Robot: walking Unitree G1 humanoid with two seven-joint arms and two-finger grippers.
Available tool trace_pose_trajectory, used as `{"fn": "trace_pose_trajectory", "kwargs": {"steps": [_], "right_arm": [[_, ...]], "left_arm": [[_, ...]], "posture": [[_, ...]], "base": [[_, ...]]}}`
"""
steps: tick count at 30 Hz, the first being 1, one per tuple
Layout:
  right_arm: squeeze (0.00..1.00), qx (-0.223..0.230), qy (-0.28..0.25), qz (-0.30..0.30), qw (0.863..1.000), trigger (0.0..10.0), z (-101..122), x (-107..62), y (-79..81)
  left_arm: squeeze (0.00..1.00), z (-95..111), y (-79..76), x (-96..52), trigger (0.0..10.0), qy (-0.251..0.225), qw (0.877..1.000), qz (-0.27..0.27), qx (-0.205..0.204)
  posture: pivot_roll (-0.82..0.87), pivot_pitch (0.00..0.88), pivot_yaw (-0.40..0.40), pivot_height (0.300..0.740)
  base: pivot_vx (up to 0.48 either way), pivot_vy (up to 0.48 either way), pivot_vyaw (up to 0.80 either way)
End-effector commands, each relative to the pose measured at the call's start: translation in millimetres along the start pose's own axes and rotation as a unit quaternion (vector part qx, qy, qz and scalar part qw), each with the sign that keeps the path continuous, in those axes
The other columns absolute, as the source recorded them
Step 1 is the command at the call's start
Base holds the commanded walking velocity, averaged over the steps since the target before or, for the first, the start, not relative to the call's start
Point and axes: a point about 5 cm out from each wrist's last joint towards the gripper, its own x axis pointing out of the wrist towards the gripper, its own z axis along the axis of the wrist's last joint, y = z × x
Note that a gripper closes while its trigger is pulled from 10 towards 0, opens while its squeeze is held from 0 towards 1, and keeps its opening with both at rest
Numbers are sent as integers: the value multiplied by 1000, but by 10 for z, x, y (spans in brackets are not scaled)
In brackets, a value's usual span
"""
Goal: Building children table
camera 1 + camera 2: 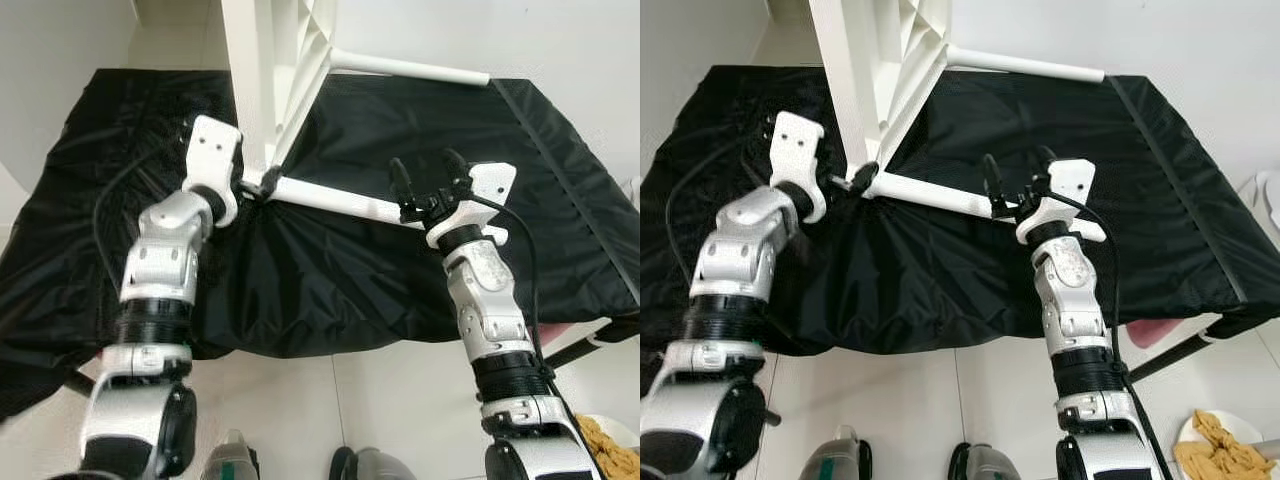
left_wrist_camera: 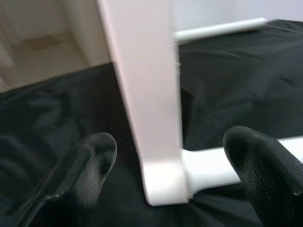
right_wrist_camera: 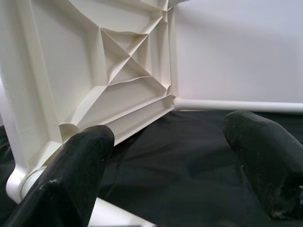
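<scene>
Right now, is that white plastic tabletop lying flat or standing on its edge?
Standing on its edge. The white plastic tabletop rises from the black cloth, its ribbed underside facing the right gripper, two white tube legs sticking out sideways.

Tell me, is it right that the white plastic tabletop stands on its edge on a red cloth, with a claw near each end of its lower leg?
Not quite: the cloth is black, as the left eye view shows. The tabletop does stand on edge, with the left claw and right claw near the lower leg.

no readable text, no labels, no brands, no numbers, no signs
</scene>
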Motion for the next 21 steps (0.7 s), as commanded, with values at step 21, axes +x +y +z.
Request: {"fn": "trace_pose_trajectory", "kwargs": {"steps": [21], "right_arm": [[0, -33, 11, 11, 999, 10000, -214, -168, 60]], "left_arm": [[0, -327, 145, -330, 10000, -102, 953, 283, -30]], "posture": [[32, 76, -7, 740]], "base": [[0, 0, 0]]}}
